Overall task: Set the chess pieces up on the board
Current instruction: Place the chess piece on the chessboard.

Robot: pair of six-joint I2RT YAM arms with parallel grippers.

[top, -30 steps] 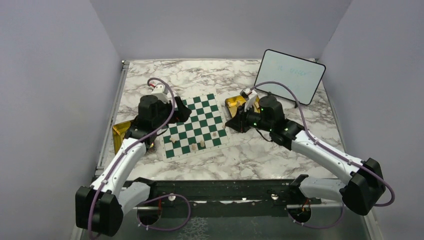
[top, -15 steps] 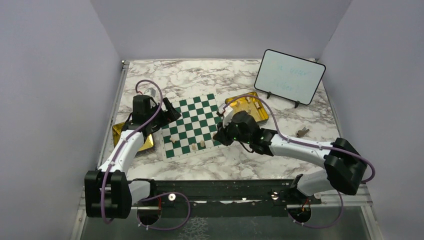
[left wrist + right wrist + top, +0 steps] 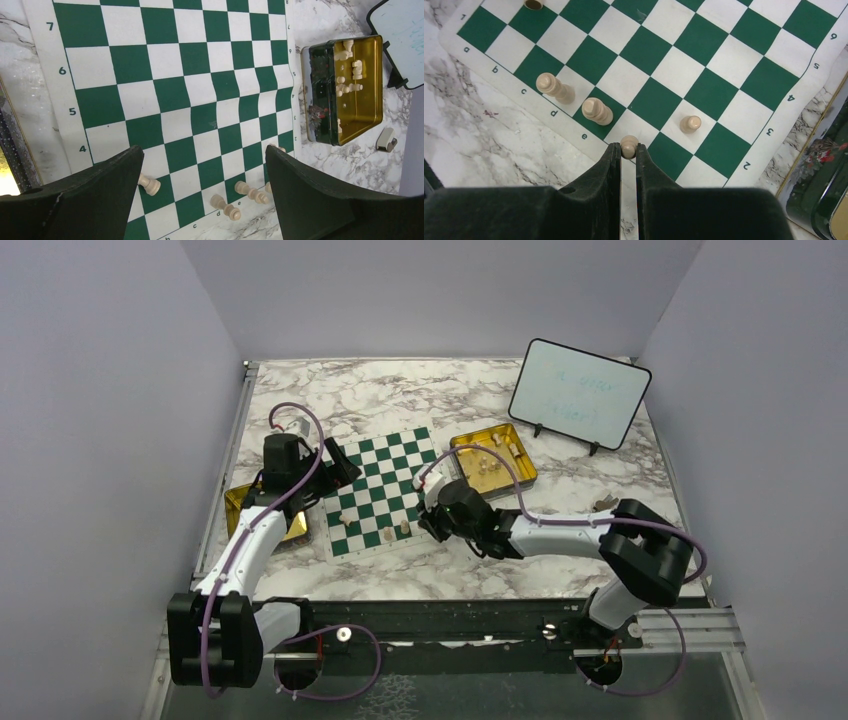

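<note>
Cream chess piece pinched by right gripper at board edge (just past the e mark); left gripper spread wide, empty; 3 pieces nearby.

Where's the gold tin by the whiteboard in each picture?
Top view: the gold tin sits just right of the board.
Left wrist: upper right, past the board's edge.
Right wrist: bottom right corner, only its dark green wall showing.
Shared landmark: the green-and-white board.
</note>
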